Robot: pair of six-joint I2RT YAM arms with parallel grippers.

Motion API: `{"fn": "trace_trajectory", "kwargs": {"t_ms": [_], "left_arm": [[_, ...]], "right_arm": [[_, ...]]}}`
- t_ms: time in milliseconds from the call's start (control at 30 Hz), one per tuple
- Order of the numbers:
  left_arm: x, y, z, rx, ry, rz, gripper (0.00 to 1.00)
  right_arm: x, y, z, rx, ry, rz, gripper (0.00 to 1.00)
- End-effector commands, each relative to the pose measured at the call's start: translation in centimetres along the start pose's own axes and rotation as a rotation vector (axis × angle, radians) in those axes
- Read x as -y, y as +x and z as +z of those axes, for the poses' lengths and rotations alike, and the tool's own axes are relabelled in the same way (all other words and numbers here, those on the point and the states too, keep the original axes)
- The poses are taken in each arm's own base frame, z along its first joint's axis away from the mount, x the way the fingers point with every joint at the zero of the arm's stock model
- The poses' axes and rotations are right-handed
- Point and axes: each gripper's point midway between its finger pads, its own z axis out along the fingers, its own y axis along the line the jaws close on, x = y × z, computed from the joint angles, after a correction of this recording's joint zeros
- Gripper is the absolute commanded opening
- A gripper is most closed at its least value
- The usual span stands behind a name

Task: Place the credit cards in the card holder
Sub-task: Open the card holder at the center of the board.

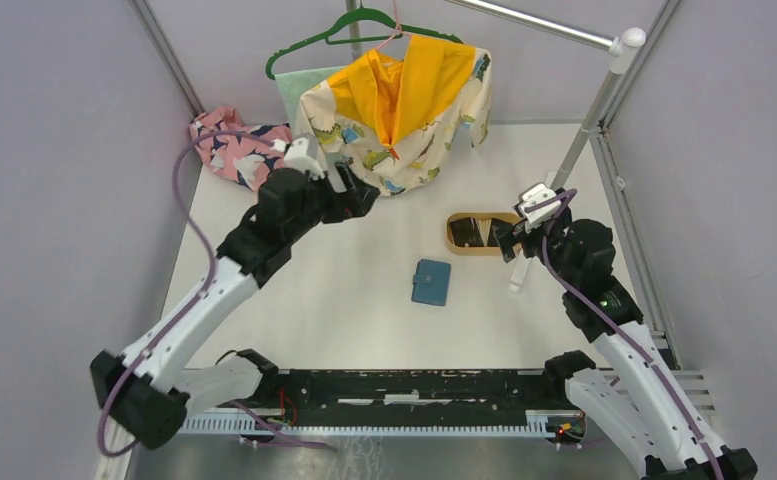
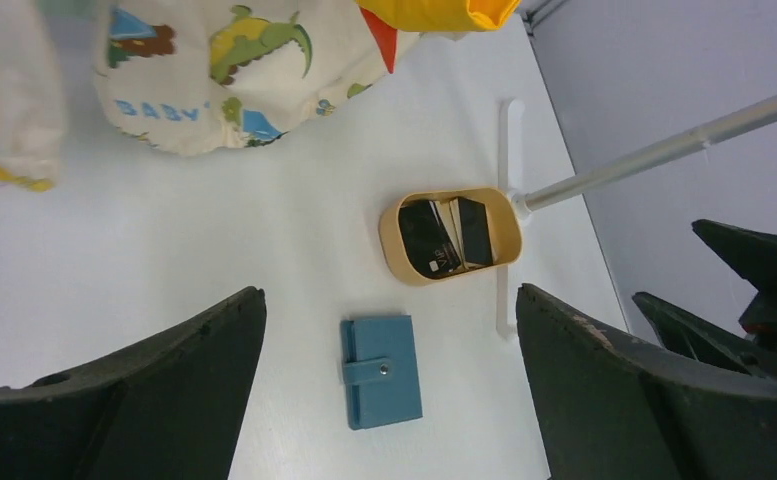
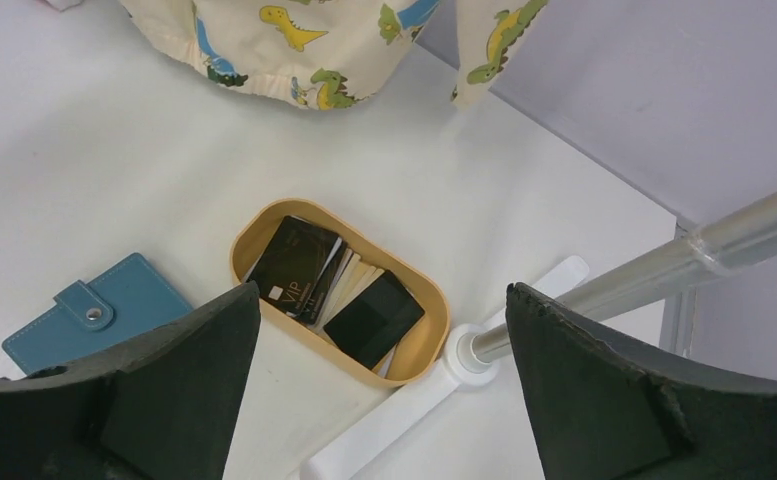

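Note:
The teal card holder (image 1: 431,282) lies shut and flat on the white table, its snap tab fastened (image 2: 381,372). The credit cards (image 3: 294,262), dark and pale ones, are stacked in an oval tan tray (image 1: 451,235) just beyond it; a black VIP card and a plain black card (image 3: 374,318) lie on top. My left gripper (image 1: 362,197) hangs open high above the table's left-centre, with the holder showing between its fingers (image 2: 389,300). Above the tray's right end my right gripper (image 1: 509,240) is open and holds nothing (image 3: 382,290).
A dinosaur-print garment with orange lining (image 1: 394,110) hangs on a pink hanger at the back. A pink floral cloth (image 1: 229,145) lies at the back left. The rack's metal pole (image 1: 589,120) rises from a white foot (image 3: 464,355) right beside the tray.

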Motion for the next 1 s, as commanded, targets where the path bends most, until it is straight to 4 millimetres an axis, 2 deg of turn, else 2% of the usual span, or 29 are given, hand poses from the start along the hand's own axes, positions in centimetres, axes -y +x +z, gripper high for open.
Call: {"fn": "trace_trajectory", "kwargs": {"t_ms": [0,33,100,167,267,300,333,400,500,600,767,967], "left_arm": [[-3.8,2.2,-3.0,0.03,-0.088,0.071,1.0],[-4.0,3.4,-3.4,0.013,-0.068,0.07,1.0],[-4.3,5.7,-3.6,-0.035,-0.028,0.038,1.0],[-4.8,9.3,-3.3,-0.138,0.001,0.007,1.0],[-5.3,13.5,-2.7,-0.247,0.05,-0.022,0.91],[-5.5,14.6,-2.6,-0.26,0.06,-0.037,0.91],[-5.5,15.4,-2.5,-0.267,0.078,-0.044,0.95],[-5.8,16.9,-2.4,-0.273,0.092,-0.051,0.97],[-5.6,17.5,-2.0,-0.247,0.124,-0.038,0.96],[-5.6,17.3,-1.2,-0.217,0.142,-0.014,0.91],[-6.1,16.7,-0.6,-0.164,0.132,0.019,0.9],[-6.7,16.7,-1.0,-0.134,0.119,0.019,0.91]], "right_arm": [[-0.9,-1.6,-0.4,0.047,-0.095,-0.048,0.98],[-1.9,-1.2,-0.4,0.046,-0.162,-0.087,0.98],[-5.5,0.1,-0.8,0.066,-0.4,-0.203,0.98],[-8.6,1.7,-1.5,0.109,-0.589,-0.25,0.98],[-11.9,4.0,-3.0,0.198,-0.788,-0.279,0.98],[-12.1,4.8,-3.0,0.202,-0.8,-0.269,0.98],[-12.1,5.9,-2.8,0.187,-0.794,-0.256,0.98],[-11.2,7.6,-2.2,0.158,-0.75,-0.236,0.98],[-10.4,8.8,-2.0,0.144,-0.726,-0.207,0.98],[-9.9,9.4,-2.3,0.141,-0.716,-0.216,0.98],[-8.0,11.4,-2.8,0.117,-0.628,-0.233,0.98],[-7.1,11.6,-3.0,0.13,-0.599,-0.209,0.98]]}}
